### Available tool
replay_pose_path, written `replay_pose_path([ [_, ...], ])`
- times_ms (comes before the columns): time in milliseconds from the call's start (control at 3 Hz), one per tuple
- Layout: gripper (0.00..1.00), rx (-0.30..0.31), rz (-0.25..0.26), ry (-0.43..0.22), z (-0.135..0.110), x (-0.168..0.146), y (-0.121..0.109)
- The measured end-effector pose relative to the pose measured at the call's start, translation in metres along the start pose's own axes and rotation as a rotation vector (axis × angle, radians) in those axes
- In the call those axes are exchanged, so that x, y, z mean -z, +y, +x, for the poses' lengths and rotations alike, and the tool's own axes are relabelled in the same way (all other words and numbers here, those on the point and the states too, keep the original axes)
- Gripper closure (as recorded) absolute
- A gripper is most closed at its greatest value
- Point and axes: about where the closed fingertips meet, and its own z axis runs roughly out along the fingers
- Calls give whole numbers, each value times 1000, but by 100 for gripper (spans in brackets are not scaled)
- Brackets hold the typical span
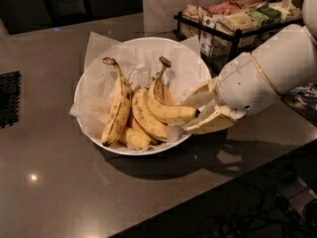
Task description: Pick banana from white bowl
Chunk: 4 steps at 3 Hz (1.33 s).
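The gripper (191, 116) is at the right rim of the white bowl (143, 40) on the bench (59, 192), its two fingers apart, with the tip of the cleaner pair of bananas (161, 110) between them. The speckled banana (119, 110) lies at the left side of the bowl. Its long axis runs from the stem at the back to the near rim, so I think the gripper must pass over the pair to reach it.

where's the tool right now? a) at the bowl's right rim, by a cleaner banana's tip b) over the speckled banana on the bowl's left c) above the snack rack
a: the tool sits at the right rim of the white bowl, at the tip of a cleaner banana, apart from the speckled banana.
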Motion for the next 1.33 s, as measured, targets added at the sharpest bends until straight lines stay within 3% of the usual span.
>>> replay_pose_path([
  [333,12,10,-5,52,-9,8,1],
  [667,0,10,-7,55,-10,7,1],
  [1000,0,10,-7,55,-10,7,1],
  [1333,19,10,-7,55,-10,7,1],
])
